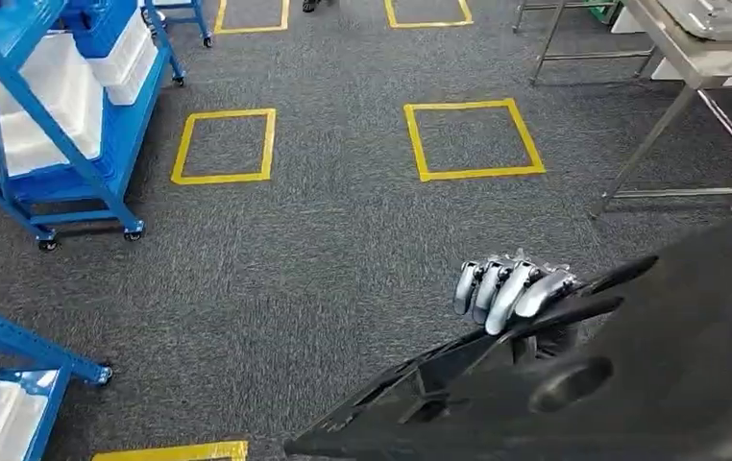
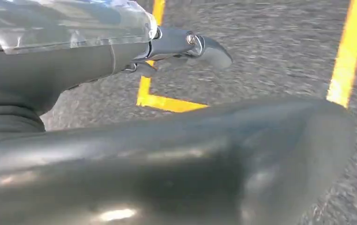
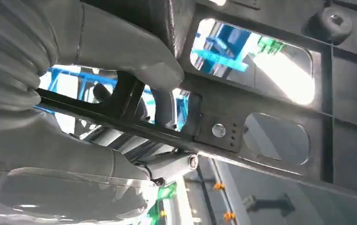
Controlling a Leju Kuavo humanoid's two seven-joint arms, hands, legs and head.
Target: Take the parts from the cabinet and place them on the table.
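Grey carpet (image 1: 343,259) covered the room, marked with yellow taped squares (image 1: 474,139). Blue racks (image 1: 74,182) holding white bins (image 1: 31,106) stood along the left side — a steel counter (image 1: 689,58) stood off to the far right, with open floor between them. A big black moulded part (image 1: 631,384) rode low in front of the robot. The right hand (image 1: 508,293) curled its fingers (image 3: 120,51) over the part's edge, gripping a rib. The left hand (image 2: 64,61) hung open and empty over the floor.
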